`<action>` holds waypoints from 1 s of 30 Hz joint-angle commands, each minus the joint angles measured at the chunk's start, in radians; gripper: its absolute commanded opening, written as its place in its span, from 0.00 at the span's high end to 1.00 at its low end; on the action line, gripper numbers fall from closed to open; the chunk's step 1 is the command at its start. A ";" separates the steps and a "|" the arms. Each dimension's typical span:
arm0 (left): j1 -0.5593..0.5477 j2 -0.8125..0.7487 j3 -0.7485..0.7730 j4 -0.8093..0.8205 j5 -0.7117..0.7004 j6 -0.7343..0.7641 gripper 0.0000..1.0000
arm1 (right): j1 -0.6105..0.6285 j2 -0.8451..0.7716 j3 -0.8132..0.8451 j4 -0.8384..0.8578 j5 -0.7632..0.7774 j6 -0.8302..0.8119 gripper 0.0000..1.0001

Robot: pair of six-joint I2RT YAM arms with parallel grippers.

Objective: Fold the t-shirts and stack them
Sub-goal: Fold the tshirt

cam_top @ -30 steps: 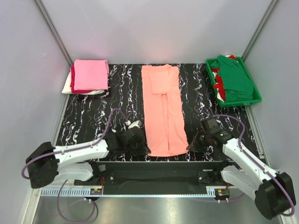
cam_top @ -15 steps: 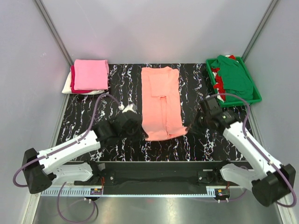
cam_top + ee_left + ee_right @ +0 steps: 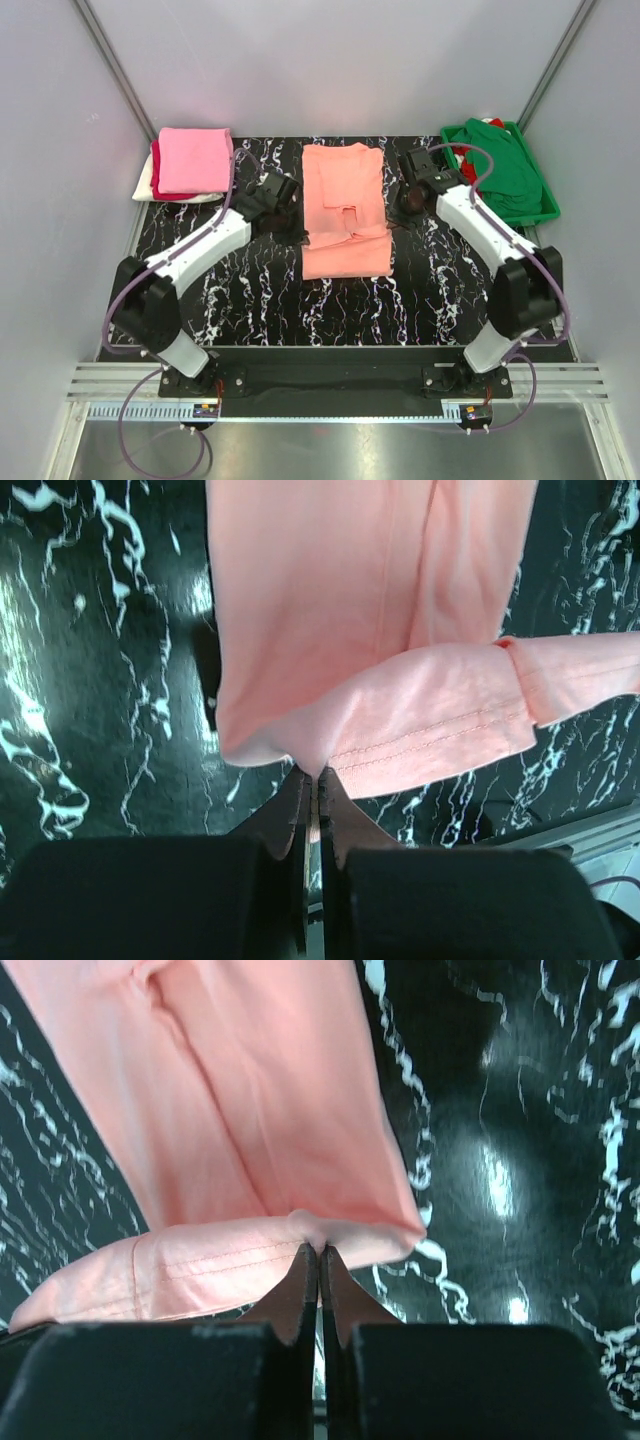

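Note:
The salmon-peach t-shirt (image 3: 345, 210) lies on the black marbled table (image 3: 250, 290), its near hem lifted and carried back over its upper part. My left gripper (image 3: 298, 236) is shut on the hem's left corner (image 3: 312, 765). My right gripper (image 3: 392, 222) is shut on the hem's right corner (image 3: 318, 1243). A stack of folded t-shirts, bright pink (image 3: 194, 160) on top of red and white, sits at the far left. Dark green and red t-shirts (image 3: 502, 165) lie in the green tray (image 3: 548, 215).
The green tray stands at the far right corner, just behind my right arm. Grey walls close in the table on three sides. The metal rail (image 3: 320, 385) runs along the near edge.
Both grippers, holding the shirt's near hem, have moved from the near table edge toward the back, folding the lower half up over the upper half.

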 commanded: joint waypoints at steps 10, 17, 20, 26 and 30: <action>0.145 0.350 0.306 -0.018 0.170 0.184 0.99 | -0.073 0.301 0.255 0.032 -0.005 -0.061 1.00; 0.190 0.502 0.438 -0.037 0.259 0.238 0.99 | -0.094 0.439 0.358 0.023 -0.005 -0.074 1.00; 0.205 0.554 0.482 -0.040 0.271 0.244 0.97 | -0.107 0.497 0.407 0.015 -0.008 -0.082 1.00; 0.256 0.704 0.643 -0.070 0.318 0.233 0.81 | -0.137 0.680 0.619 -0.045 -0.014 -0.113 0.83; 0.311 0.839 0.951 -0.185 0.355 0.190 0.50 | -0.195 0.856 1.060 -0.178 -0.089 -0.137 0.39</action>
